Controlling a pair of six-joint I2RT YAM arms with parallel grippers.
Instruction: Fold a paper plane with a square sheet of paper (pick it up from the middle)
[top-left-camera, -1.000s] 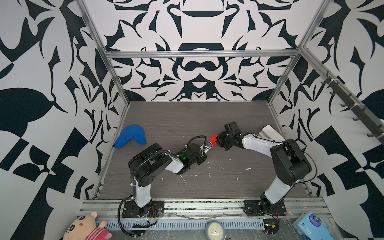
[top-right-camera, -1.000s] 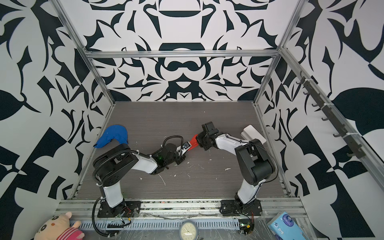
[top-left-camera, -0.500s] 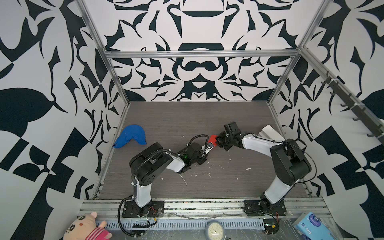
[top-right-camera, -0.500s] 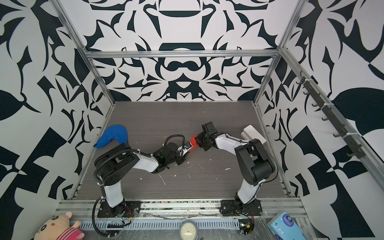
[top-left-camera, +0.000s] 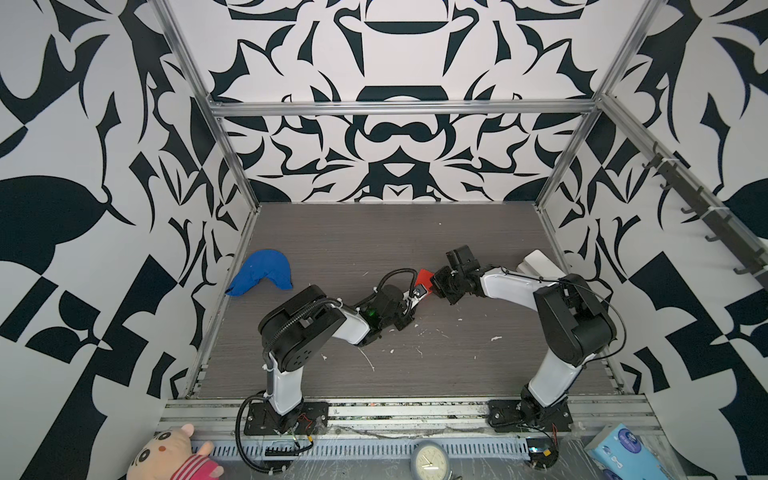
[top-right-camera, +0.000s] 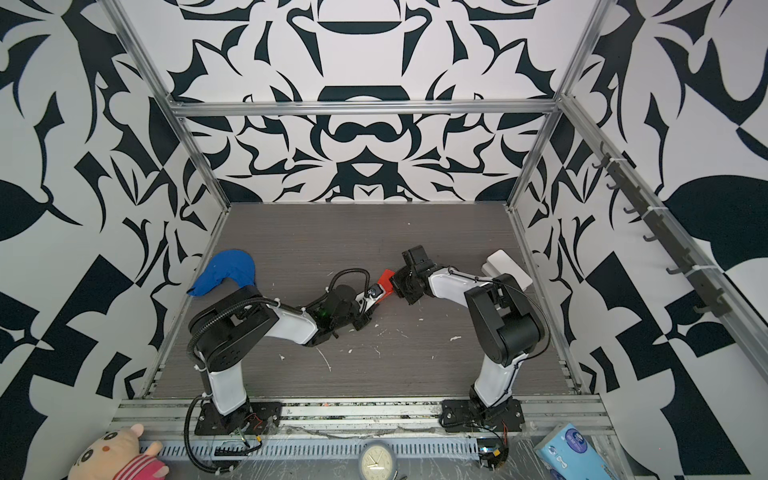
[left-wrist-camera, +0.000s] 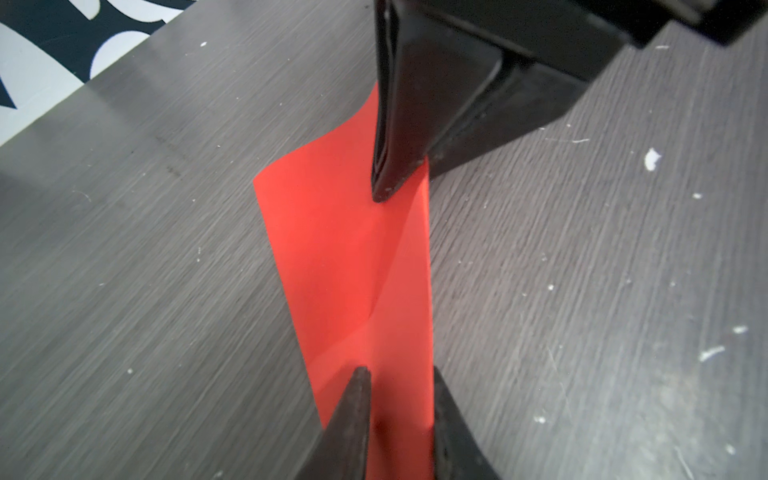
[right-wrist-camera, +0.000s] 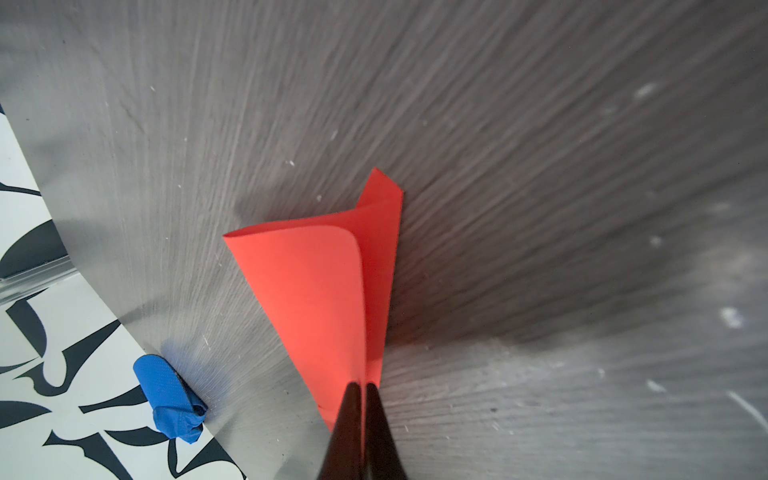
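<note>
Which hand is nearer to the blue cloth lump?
Left. At the red paper, the left hand sits on the side toward the blue cloth lump; the right hand sits on the far side.

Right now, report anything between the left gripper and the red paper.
Nothing visible does. The left gripper has a finger on each side of the folded red paper; whether it pinches is unclear. The right gripper is shut on the opposite end.

A robotics lab test cell: black-and-white patterned walls (top-left-camera: 399, 50) hung on an aluminium frame (top-left-camera: 399, 109) enclose a grey wood-grain tabletop (top-left-camera: 374, 232), where two robot arms, left arm (top-left-camera: 303, 328) and right arm (top-left-camera: 573, 316), stand bolted to a metal rail (top-left-camera: 415, 409) above a slotted cable duct (top-left-camera: 374, 449).
</note>
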